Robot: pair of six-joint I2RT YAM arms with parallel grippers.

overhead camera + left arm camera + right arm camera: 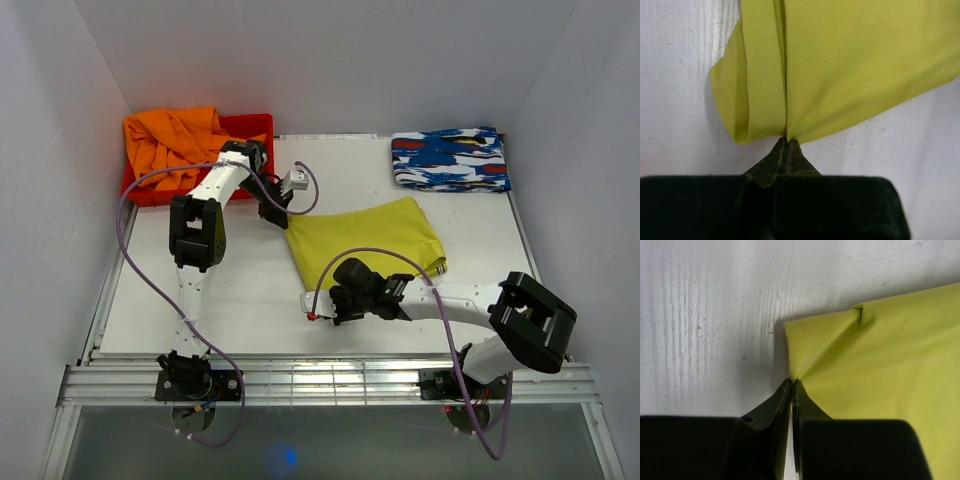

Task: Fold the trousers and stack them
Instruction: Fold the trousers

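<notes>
The right gripper (pixel 791 381) is pinched tight on the near left corner of the trousers (pixel 365 235), which lie folded on the table (pixel 230 285). Farther back, the left gripper (pixel 786 139) is clamped just as tightly on their far left corner.

The trousers (pixel 850 70) are smooth matt cloth, and the table (pixel 705 315) is white-painted, scuffed, grained wood.

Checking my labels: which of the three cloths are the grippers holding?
The yellow-green trousers mid-table: left gripper and right gripper each pinch a corner. The orange garment and patterned cloth lie untouched.
</notes>
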